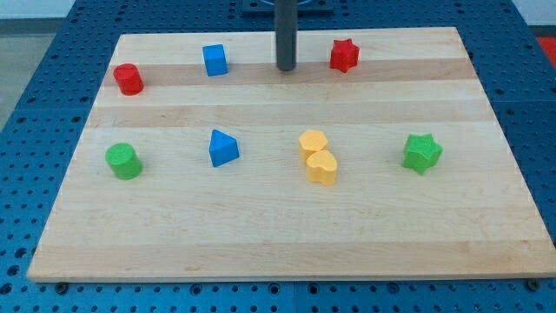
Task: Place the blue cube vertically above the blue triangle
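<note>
The blue cube sits near the view's top, left of centre. The blue triangle lies below it, near the board's middle left, almost straight under the cube. My tip rests on the board near the view's top centre, to the right of the blue cube and apart from it, with the red star to its right.
The wooden board carries a red cylinder at top left, a red star at top right, a green cylinder at left, a green star at right, a yellow hexagon touching a yellow heart.
</note>
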`<state>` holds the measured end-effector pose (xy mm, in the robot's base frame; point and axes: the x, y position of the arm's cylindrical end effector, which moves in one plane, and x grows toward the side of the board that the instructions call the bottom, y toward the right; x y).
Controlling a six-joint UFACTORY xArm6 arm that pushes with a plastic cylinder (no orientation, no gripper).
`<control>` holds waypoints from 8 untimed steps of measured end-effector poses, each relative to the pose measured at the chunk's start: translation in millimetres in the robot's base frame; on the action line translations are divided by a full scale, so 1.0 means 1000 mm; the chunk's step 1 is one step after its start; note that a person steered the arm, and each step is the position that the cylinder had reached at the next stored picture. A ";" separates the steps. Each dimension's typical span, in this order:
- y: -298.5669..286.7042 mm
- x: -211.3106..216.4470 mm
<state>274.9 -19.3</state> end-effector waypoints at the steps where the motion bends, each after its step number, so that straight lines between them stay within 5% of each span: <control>1: -0.041 -0.014; 2: -0.089 -0.027; 4: -0.084 -0.067; 6: -0.166 -0.057; 8: -0.148 -0.037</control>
<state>237.5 -167.3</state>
